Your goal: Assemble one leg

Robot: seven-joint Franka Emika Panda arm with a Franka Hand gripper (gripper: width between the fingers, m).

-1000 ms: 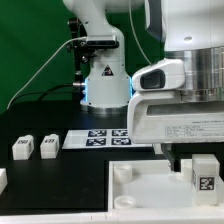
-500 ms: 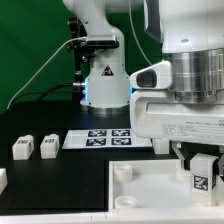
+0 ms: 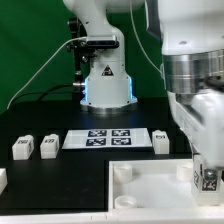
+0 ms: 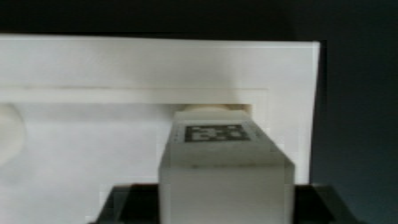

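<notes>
My gripper [image 3: 204, 168] is shut on a leg [image 3: 207, 179], a small white block with a square marker on its face. It holds the leg over the near right corner of the large white square base [image 3: 140, 190], at the exterior view's right. In the wrist view the leg [image 4: 222, 160] stands between the dark fingers [image 4: 139, 205] of the gripper [image 4: 222, 208], its far end against the white base [image 4: 107, 110]. Whether the leg sits in a corner socket is hidden.
Two loose legs [image 3: 22, 147] [image 3: 47, 146] lie at the exterior view's left, and another white part [image 3: 2, 178] shows at the left edge. The marker board [image 3: 105, 138] lies mid-table, with one more leg [image 3: 160, 138] at its right end. The robot's base [image 3: 105, 80] stands behind.
The gripper has turned with the leg. The leg beside the marker board's right end has come into sight.
</notes>
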